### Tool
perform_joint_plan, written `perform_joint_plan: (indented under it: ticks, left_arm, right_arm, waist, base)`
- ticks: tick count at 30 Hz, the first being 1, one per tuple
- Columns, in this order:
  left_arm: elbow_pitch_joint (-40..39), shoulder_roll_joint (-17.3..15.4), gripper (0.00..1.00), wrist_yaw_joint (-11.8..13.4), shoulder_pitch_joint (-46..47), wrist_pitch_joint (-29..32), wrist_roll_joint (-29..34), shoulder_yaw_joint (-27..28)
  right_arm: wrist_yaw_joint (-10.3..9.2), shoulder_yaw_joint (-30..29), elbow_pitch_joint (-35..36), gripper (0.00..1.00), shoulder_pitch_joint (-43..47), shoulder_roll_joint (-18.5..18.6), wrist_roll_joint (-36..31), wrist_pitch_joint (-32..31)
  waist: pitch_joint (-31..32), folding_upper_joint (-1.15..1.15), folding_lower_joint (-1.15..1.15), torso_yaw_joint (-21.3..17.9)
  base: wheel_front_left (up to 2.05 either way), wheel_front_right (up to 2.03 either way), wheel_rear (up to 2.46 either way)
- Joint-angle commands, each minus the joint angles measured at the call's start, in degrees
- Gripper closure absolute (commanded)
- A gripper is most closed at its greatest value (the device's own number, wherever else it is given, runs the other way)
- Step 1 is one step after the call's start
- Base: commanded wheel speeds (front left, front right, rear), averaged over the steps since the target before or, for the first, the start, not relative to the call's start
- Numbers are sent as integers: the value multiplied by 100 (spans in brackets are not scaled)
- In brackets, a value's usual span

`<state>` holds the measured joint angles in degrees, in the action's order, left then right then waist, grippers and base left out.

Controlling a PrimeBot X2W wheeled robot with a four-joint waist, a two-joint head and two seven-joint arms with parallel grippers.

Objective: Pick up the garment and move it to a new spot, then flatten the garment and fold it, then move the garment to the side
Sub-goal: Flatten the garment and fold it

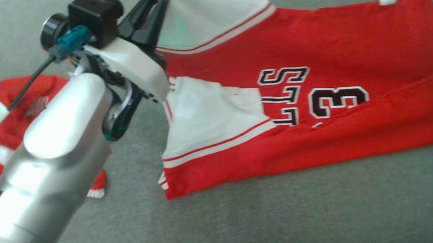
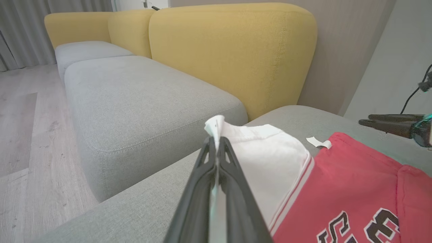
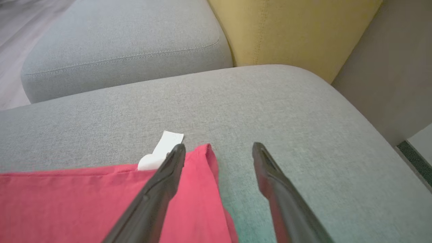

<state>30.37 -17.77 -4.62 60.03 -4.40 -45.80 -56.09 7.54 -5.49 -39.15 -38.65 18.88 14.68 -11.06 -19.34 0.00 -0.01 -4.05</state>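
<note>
The jersey (image 1: 358, 42) is showing smooth matt cloth, the cushion (image 1: 277, 223) is looking coarsely woven, the forearm (image 1: 49, 170) is gleaming silver.

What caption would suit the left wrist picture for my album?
Left gripper pinching the white sleeve of a red jersey on a grey sofa.

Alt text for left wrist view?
The left tool is shut on the white sleeve of a red jersey lying on a grey sofa cushion. Yellow backrests rise behind, and the right tool shows at far right.
</note>
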Motion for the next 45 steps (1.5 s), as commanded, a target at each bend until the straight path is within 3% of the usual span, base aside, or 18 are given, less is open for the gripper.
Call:
perform_joint_plan:
  ticks: [1,8,20,21,22,32,45]
  left_arm:
    - [-273,-198,100,50,167,50,65,154]
    - [-969,-379,100,249,105,312,71,112]
    - [-1318,-503,100,438,232,429,95,164]
    - [-1313,-519,100,456,236,440,82,181]
    - [-1304,-526,100,474,229,452,43,208]
    - [-781,-557,100,608,481,235,-81,541]
    - [700,-7,100,549,1479,-615,265,682]
  right_arm:
    - [-5,25,60,0,-217,139,-91,-33]
    - [-5,-97,-661,0,-728,197,-568,-136]
    - [-5,-263,-1613,0,-1219,143,-1179,29]
    - [-5,-274,-1662,60,-1263,124,-1203,51]
    - [-5,-283,-1694,100,-1314,112,-1222,100]
    - [-5,-60,-1673,100,-1736,-45,-830,866]
    - [-5,152,-1428,100,-2144,101,-181,1749]
  waist:
    - [-125,0,1,166]
    - [-450,0,1,345]
    - [-730,0,1,358]
    - [-742,0,1,348]
    - [-748,0,1,337]
    - [-605,0,1,133]
    - [-625,0,1,-79]
  base:
    - [0,0,0]
    - [0,0,0]
    - [0,0,0]
    - [0,0,0]
    - [0,0,0]
    - [0,0,0]
    - [0,0,0]
